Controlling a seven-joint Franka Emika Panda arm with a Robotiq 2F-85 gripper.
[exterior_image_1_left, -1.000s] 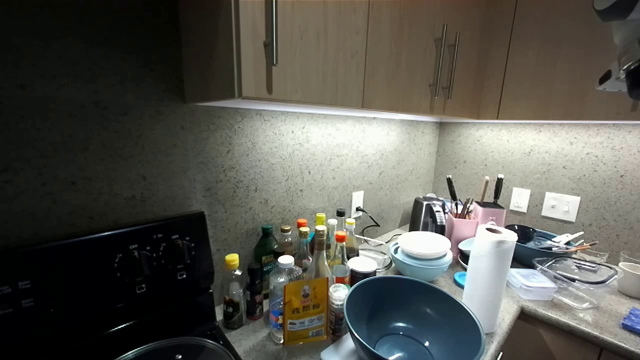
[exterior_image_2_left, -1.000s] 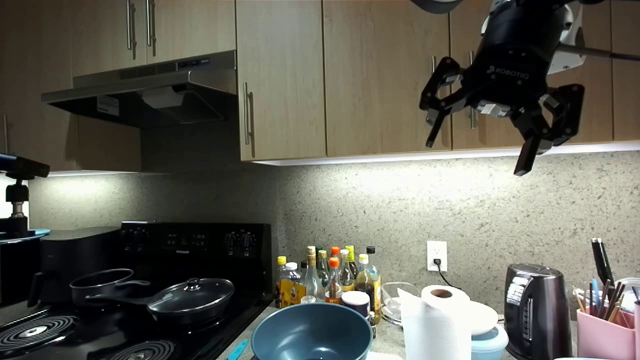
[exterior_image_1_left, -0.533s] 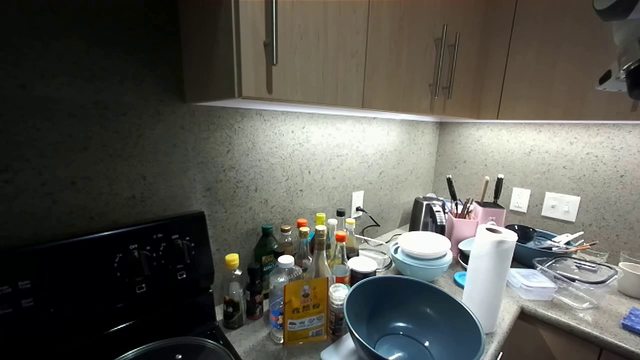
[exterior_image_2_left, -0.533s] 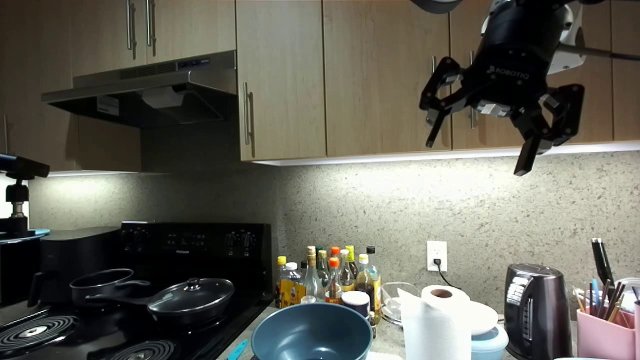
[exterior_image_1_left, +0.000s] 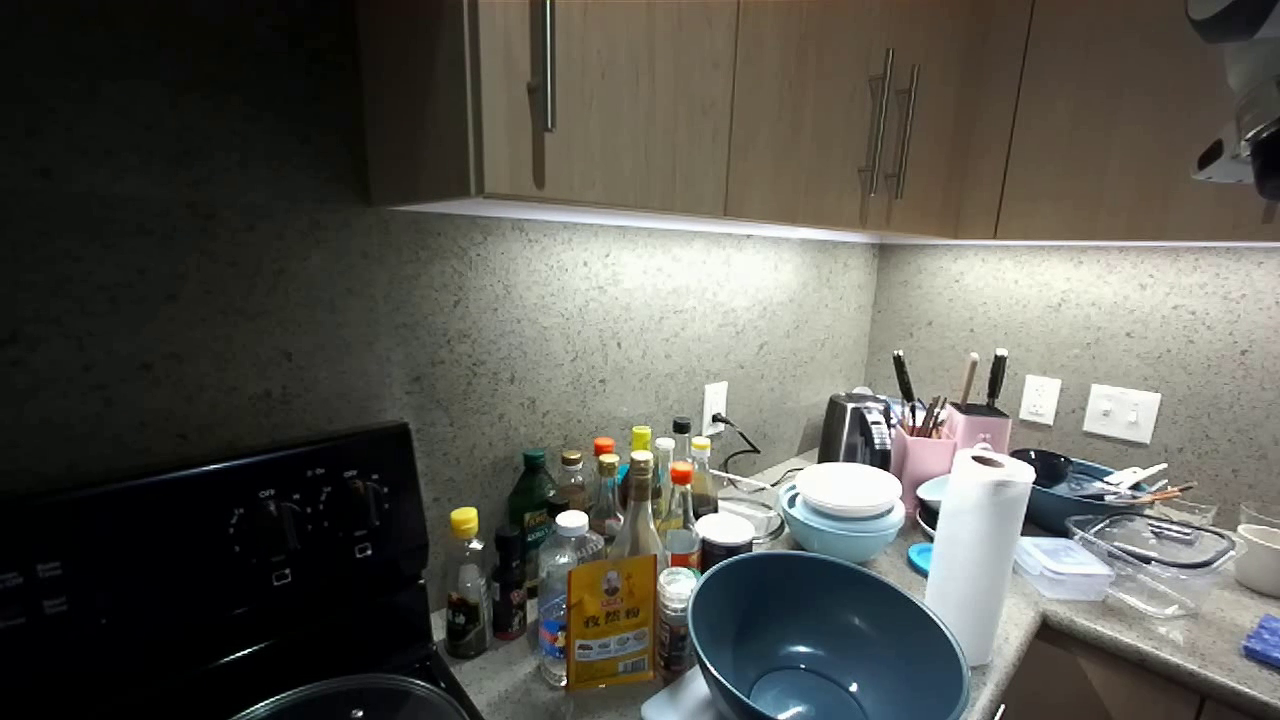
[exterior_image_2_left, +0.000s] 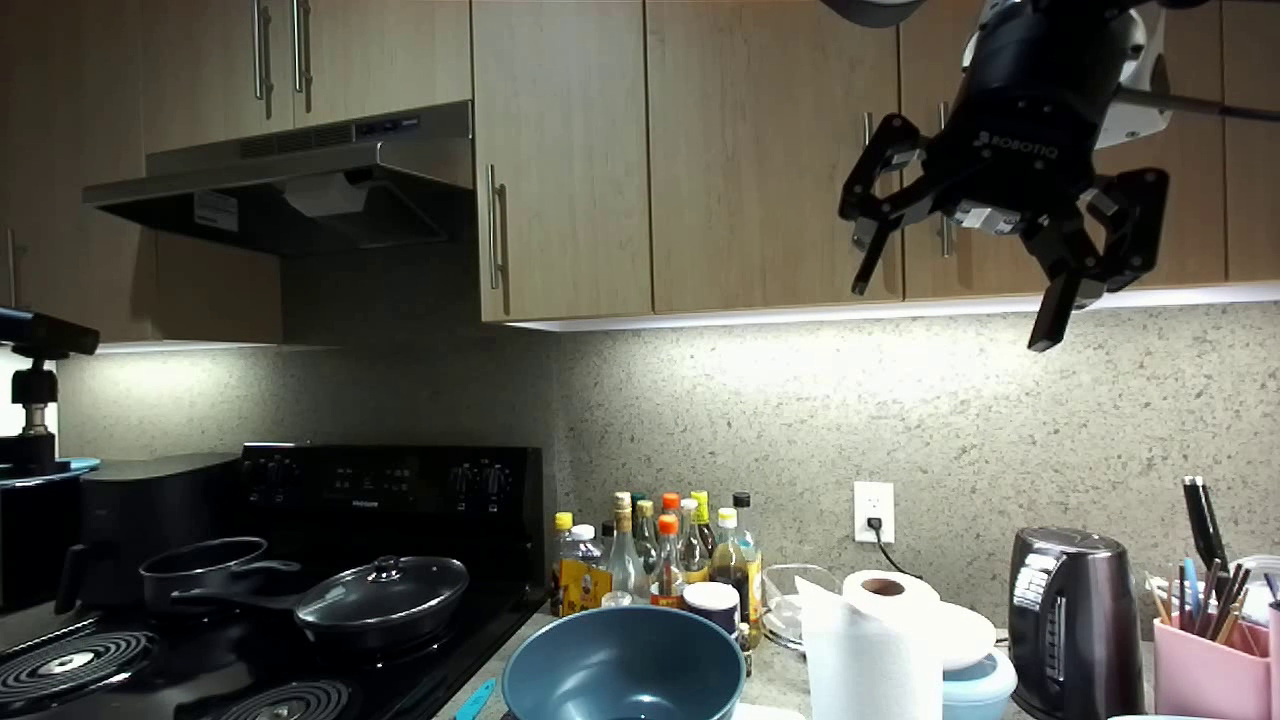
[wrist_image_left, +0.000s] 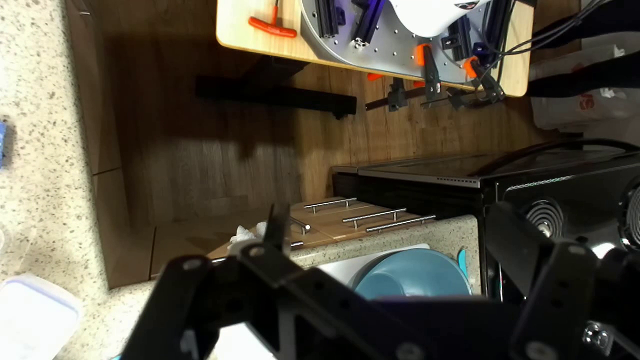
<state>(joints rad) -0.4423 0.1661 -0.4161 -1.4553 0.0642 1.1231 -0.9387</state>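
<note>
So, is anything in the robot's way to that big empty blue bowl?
Nothing visible: the open end effector hangs high above; the paper towel roll beside the blue bowl stands lower than the direct path.

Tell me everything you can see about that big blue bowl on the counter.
The blue bowl is deep, round and dark, its smooth, glossy surface looking like plastic. It stands mouth up, no contents showing, apparently on a white board, in front of the condiment bottles and beside the paper towel roll; contact with either is unclear. The gripper doesn't touch it.
</note>
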